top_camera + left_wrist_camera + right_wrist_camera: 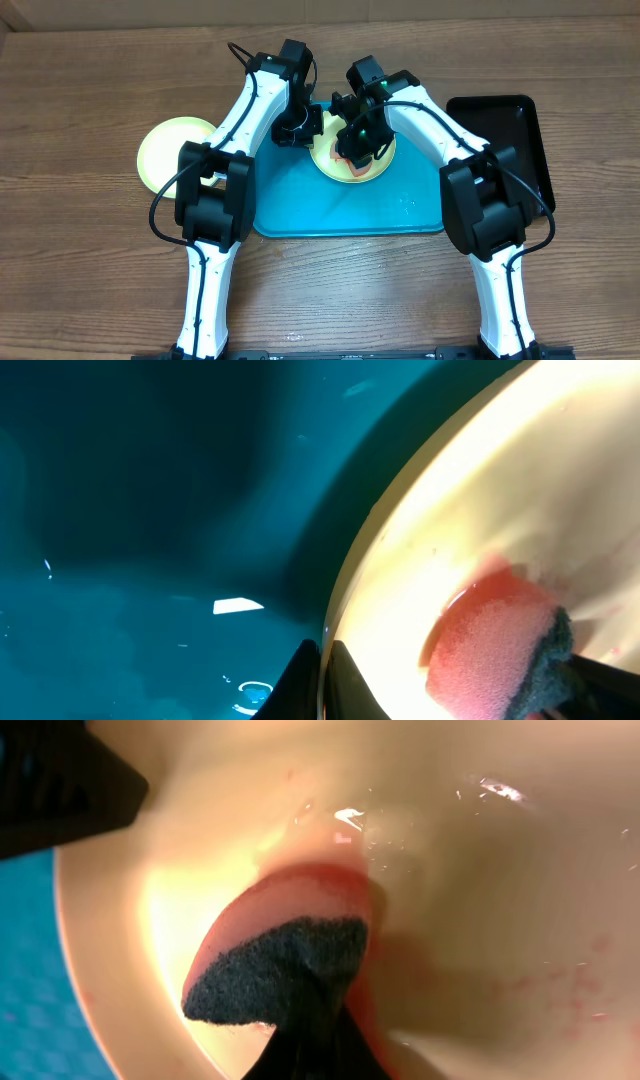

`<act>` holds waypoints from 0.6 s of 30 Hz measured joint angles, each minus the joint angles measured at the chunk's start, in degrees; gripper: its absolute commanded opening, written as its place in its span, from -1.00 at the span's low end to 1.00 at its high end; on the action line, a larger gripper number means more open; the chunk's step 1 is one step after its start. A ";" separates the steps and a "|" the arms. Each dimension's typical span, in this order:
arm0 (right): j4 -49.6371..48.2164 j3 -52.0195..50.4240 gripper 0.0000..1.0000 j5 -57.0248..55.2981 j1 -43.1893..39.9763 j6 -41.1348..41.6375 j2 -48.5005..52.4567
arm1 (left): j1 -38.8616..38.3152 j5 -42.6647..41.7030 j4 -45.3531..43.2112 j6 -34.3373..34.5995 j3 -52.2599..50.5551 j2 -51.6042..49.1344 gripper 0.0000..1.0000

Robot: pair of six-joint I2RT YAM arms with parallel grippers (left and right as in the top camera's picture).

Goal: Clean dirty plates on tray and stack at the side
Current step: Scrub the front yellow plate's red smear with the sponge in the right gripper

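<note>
You are clenching left pincer (322,660) on rim of yellow-rimmed plate (372,170), lying at far side of tray (330,205). Right pincer (358,150) gripping red sponge (280,960), pressing it onto plate centre. 2nd plate (170,150) lying on counter (90,250) left of tray.

A brown wooden table (90,290) carries everything. In its middle lies the large turquoise tray (330,215), flat on the wood. To the right, just beside that tray, sits a smaller black tray (500,115). Left of the turquoise tray, a yellow-green plate (165,150) rests directly on the tabletop.
</note>
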State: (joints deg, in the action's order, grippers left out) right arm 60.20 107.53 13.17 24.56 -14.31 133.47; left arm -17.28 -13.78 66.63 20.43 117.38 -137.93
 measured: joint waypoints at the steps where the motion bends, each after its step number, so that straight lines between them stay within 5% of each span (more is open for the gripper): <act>1: -0.24 0.07 -0.93 -1.55 0.22 -1.22 0.00 | 0.00 0.00 0.00 0.00 0.00 0.00 -0.92; 11: -13.55 0.09 -0.93 -17.53 0.22 -9.09 0.00 | 0.02 -0.13 -0.15 0.00 0.00 0.00 -0.92; 18: -13.60 0.09 -0.92 -22.67 -0.13 -7.78 0.02 | 0.00 -0.13 -0.02 0.00 0.00 0.00 -0.92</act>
State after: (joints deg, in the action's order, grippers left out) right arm 46.61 107.61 -9.50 24.43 -22.09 133.49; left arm -17.28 -13.91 66.61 20.43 117.38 -137.93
